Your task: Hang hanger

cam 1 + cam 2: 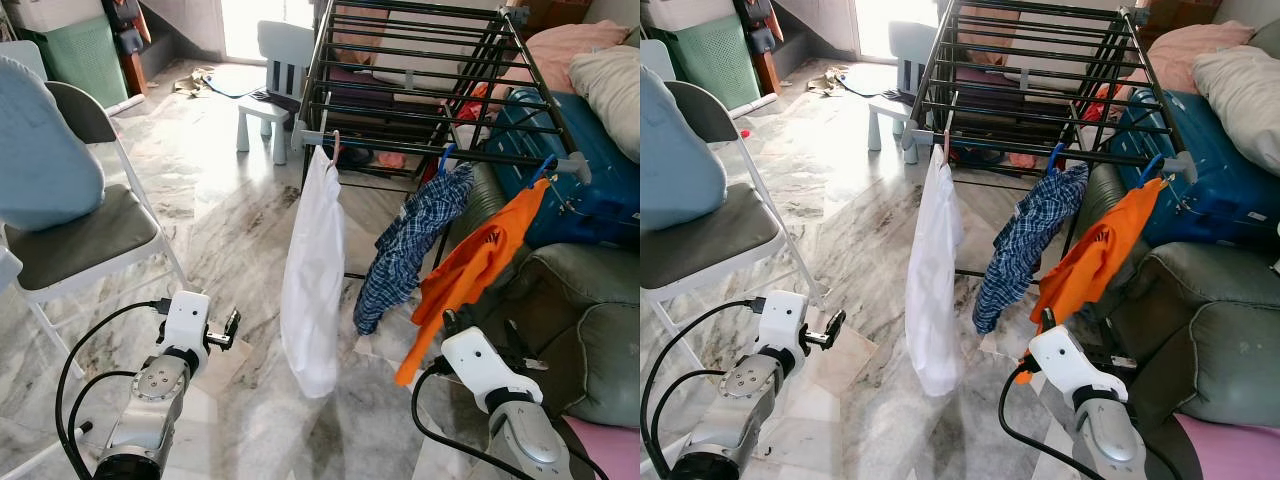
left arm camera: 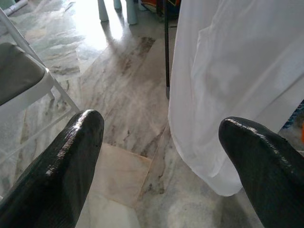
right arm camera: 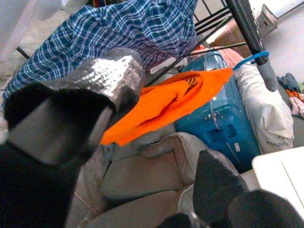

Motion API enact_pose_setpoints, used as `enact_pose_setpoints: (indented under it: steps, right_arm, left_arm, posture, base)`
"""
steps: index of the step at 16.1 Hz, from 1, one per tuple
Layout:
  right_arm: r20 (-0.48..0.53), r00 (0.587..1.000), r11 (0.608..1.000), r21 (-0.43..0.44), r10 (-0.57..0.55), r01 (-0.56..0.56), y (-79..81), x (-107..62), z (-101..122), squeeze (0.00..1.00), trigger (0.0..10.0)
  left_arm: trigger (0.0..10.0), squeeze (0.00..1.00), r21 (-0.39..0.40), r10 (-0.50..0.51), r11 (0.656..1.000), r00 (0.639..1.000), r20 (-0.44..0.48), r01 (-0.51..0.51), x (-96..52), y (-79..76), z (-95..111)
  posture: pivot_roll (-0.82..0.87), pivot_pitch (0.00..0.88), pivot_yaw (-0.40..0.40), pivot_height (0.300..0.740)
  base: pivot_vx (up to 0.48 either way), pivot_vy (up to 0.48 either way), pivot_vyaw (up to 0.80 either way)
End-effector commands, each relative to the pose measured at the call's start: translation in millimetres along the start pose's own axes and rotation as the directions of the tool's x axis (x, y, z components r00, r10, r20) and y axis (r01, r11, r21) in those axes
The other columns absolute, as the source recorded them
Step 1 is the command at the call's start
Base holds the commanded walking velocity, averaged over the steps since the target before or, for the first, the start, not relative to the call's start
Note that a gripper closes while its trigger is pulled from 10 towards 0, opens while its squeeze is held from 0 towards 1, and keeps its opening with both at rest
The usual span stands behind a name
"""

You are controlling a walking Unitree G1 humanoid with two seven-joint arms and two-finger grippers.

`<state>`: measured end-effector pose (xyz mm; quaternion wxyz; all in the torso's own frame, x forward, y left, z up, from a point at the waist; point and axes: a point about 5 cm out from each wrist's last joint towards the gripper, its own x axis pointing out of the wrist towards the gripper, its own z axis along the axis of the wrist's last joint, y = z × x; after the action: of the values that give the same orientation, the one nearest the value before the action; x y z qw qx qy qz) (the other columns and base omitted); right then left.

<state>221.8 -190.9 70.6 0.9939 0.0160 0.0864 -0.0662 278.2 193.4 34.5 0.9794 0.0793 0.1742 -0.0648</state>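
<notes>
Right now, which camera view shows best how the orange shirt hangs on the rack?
The left eye view: the orange shirt hangs by a blue hanger from the black metal drying rack, fully visible. The right eye view shows it partly hidden behind the right gripper. The right wrist view catches it partly behind the fingers.

Three garments hang on one drying rack — a white shirt, a plaid shirt and an orange shirt. Two blue hangers show. One folding chair, one small plastic chair, one blue suitcase — two pillows.
</notes>
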Motion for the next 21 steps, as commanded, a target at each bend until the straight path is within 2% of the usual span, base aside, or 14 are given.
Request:
enact_pose_setpoints:
  steps: [1, 9, 10, 11, 17, 18, 19, 21]
  right_arm:
    - [0.098, 0.900, 0.902, -0.032, -0.425, 0.430, -39.4, -10.3, 41, 0.00, 10.0]
    - [0.097, 0.898, 0.900, -0.029, -0.430, 0.434, -41.5, -11.1, 41, 0.00, 10.0]
    - [0.107, 0.888, 0.895, 0.052, -0.447, 0.444, -40.6, -13.9, 41, 0.00, 10.0]
    - [0.108, 0.885, 0.891, 0.079, -0.453, 0.447, -40.2, -14.7, 41, 0.00, 10.0]
    - [0.049, 0.864, 0.858, 0.152, -0.502, 0.490, -45.5, -15.1, 36, 0.00, 10.0]
    - [0.036, 0.872, 0.865, 0.151, -0.489, 0.479, -45.3, -13.5, 34, 0.00, 10.0]
    - [0.057, 0.888, 0.887, 0.106, -0.457, 0.450, -43.5, -9.3, 38, 0.00, 10.0]
    - [0.088, 0.903, 0.907, 0.046, -0.421, 0.418, -42.9, -1.6, 45, 0.00, 10.0]
  left_arm:
    - [10.0, 0.00, 0.023, -0.235, 0.971, 0.946, 0.223, 0.236, 47.4, -51.9, 93]
    - [10.0, 0.00, 0.009, -0.233, 0.971, 0.945, 0.229, 0.237, 47.8, -51.8, 95]
    - [10.0, 0.00, 0.038, -0.263, 0.964, 0.927, 0.268, 0.262, 50.9, -56.8, 111]
    - [10.0, 0.00, 0.049, -0.272, 0.962, 0.921, 0.278, 0.269, 51.6, -58.2, 114]
    - [10.0, 0.00, 0.068, -0.313, 0.950, 0.912, 0.266, 0.306, 58.0, -68.1, 109]
    - [10.0, 0.00, 0.069, -0.311, 0.950, 0.913, 0.265, 0.304, 58.2, -68.8, 107]
    - [10.0, 0.00, 0.034, -0.311, 0.949, 0.915, 0.257, 0.313, 59.4, -69.7, 104]
    - [10.0, 0.00, 0.017, -0.324, 0.943, 0.909, 0.261, 0.331, 60.8, -73.6, 103]
  posture:
    - [-0.03, 0.000, -0.009, 0.740]
    - [-0.03, 0.000, -0.008, 0.740]
    - [-0.04, 0.000, 0.025, 0.740]
    - [-0.04, 0.000, 0.025, 0.740]
    - [-0.05, 0.000, 0.070, 0.740]
    - [-0.06, 0.000, 0.071, 0.740]
    - [-0.06, 0.000, 0.065, 0.740]
    - [-0.06, 0.000, 0.053, 0.740]
  base:
    - [0.000, 0.000, 0.00]
    - [0.000, 0.000, 0.00]
    - [0.000, 0.000, 0.00]
    - [0.000, 0.000, 0.00]
    - [0.000, 0.000, 0.00]
    - [0.000, 0.000, 0.00]
    - [0.000, 0.000, 0.00]
    - [0.000, 0.000, 0.00]
